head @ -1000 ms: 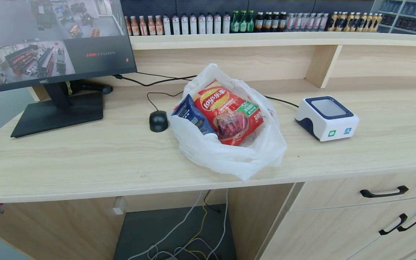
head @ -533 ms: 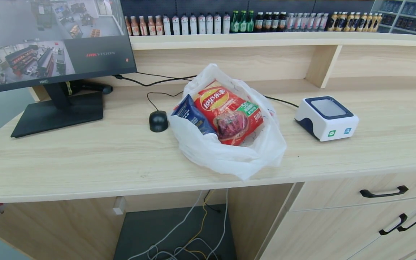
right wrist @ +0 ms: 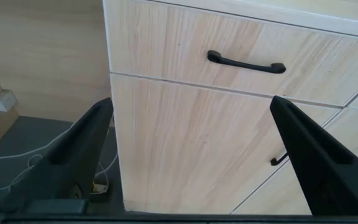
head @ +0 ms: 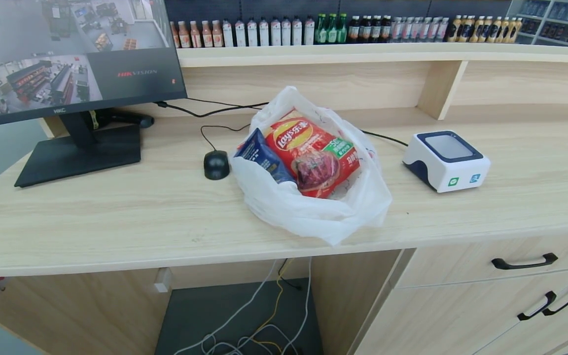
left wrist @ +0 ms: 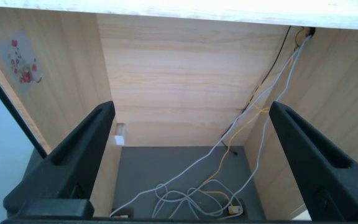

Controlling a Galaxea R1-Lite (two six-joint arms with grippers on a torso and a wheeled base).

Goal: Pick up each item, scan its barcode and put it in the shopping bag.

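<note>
Standing at the checkout, I see the wooden counter [head: 116,212] with a broad stretch of bare top along its front edge, to the left of the shopping bag [head: 308,217]. A narrower bare strip lies between the bag and the scanner [head: 445,160]. At the back a raised ledge closes the worktop off.

The white plastic bag sits near the middle, slumped open, and its lowest fold reaches right to the counter's front edge. A black mouse [head: 216,164] lies just beside the bag on its left. Further left is the monitor [head: 67,54] on its flat black stand.

Both arms are down below the countertop. The left gripper [left wrist: 192,109] has its two black fingers spread wide with nothing between them. It faces the open recess under the counter, where loose cables [left wrist: 197,193] trail on the dark floor. The right gripper [right wrist: 192,102] is spread just as wide and just as empty. It faces the drawer fronts, with a black drawer handle [right wrist: 246,63] ahead of it.

Inside the bag a red chip packet [head: 313,158] lies face up, tilted, filling most of the opening. A dark blue packet [head: 263,157] is tucked against its left side, with one corner poking above the bag's rim.
</note>
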